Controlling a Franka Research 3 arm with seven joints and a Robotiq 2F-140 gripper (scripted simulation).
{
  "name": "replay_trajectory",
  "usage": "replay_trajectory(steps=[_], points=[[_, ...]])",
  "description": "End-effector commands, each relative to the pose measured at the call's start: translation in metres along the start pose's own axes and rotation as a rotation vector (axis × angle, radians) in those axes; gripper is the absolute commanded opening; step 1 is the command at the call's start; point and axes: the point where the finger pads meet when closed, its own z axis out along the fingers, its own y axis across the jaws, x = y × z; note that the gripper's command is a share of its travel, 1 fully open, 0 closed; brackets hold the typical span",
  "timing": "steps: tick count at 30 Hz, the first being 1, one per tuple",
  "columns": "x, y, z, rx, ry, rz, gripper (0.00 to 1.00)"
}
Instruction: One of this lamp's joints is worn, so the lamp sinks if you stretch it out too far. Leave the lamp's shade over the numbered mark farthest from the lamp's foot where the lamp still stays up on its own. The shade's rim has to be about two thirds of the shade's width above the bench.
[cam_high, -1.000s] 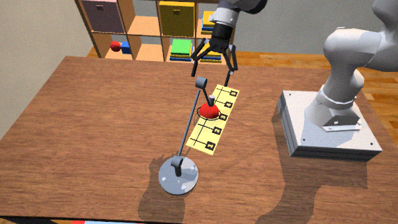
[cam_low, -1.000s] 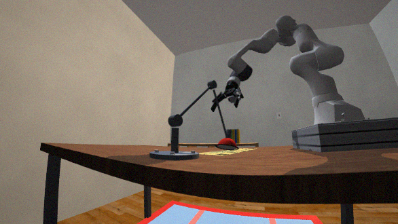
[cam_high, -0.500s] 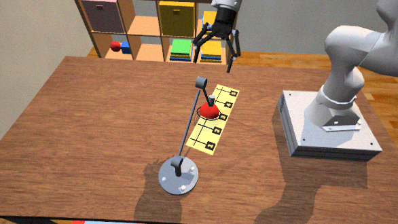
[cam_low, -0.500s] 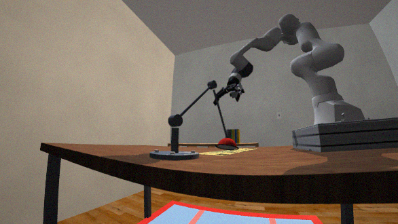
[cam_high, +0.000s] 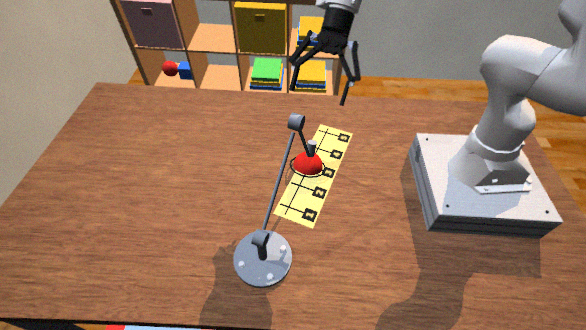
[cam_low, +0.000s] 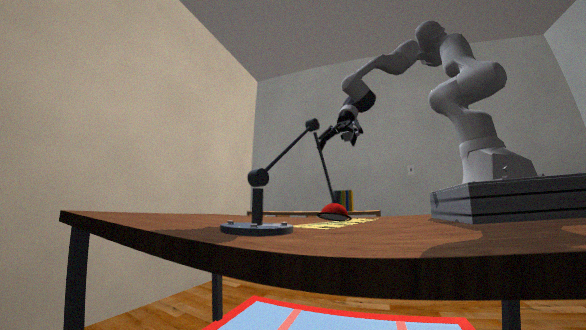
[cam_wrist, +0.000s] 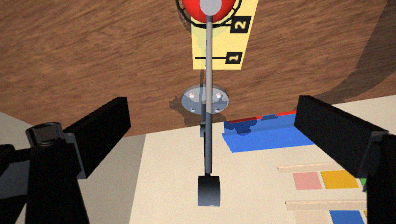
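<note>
The lamp has a round grey foot (cam_high: 262, 260) near the bench's front. A thin arm rises from it to a grey elbow joint (cam_high: 296, 121). A short arm drops from there to the red shade (cam_high: 307, 162). The shade hangs over the yellow numbered strip (cam_high: 317, 178), level with mark 3. In the side view the shade (cam_low: 334, 212) sits very low, close to the bench. My gripper (cam_high: 320, 82) is open and empty, high above the strip's far end and clear of the elbow. In the wrist view the elbow (cam_wrist: 208, 190), foot (cam_wrist: 205, 99) and shade (cam_wrist: 207, 7) line up between my fingers.
The robot's grey pedestal (cam_high: 480, 185) stands on the bench to the right of the strip. A wooden shelf (cam_high: 235, 45) with coloured boxes stands behind the bench. A blue mat with a red border (cam_low: 340, 315) lies on the floor.
</note>
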Motion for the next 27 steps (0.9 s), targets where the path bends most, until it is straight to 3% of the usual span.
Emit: replay_trajectory(steps=[1, 27], points=[[0.0003, 0.0014, -0.0022, 0.007, 0.005, 0.010, 1.00], [-0.0006, 0.0020, -0.0011, 0.002, 0.000, 0.001, 1.00]])
